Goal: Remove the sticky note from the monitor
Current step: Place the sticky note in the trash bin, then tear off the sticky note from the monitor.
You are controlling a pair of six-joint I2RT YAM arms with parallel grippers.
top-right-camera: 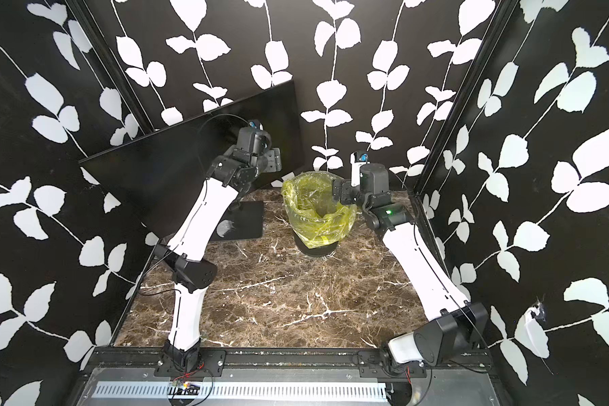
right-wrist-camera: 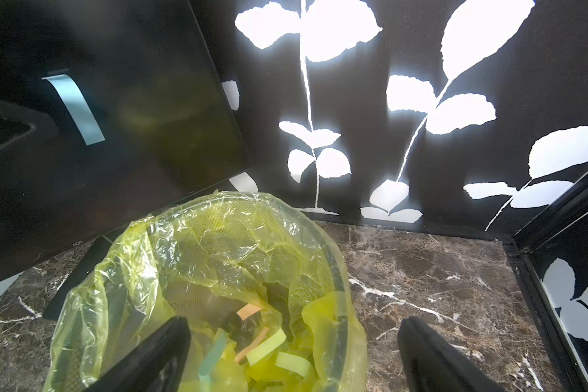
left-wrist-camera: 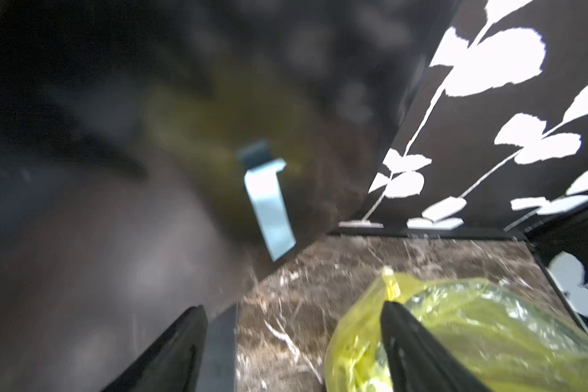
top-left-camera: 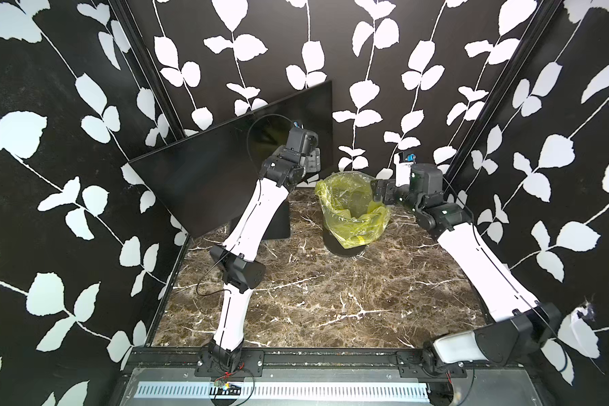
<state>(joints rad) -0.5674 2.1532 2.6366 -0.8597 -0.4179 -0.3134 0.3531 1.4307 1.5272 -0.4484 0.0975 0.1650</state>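
The sticky note (left-wrist-camera: 269, 207), a narrow pale-blue paper strip, sits on the glossy black screen of the monitor (top-left-camera: 204, 182), near the edge by the bin (right-wrist-camera: 333, 268). Its long axis runs up the glass, straight ahead of the left gripper (left-wrist-camera: 296, 356), whose fingers are spread and empty. The right gripper (right-wrist-camera: 296, 359), also spread and empty, hangs farther off over the crinkly yellow-lined bin; the strip's lower end perhaps curls free, but blur hides it.

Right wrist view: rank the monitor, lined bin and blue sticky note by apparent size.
1. monitor and lined bin: about alike, both cropped, the bin nearer, so unranked.
2. blue sticky note: clearly smallest.
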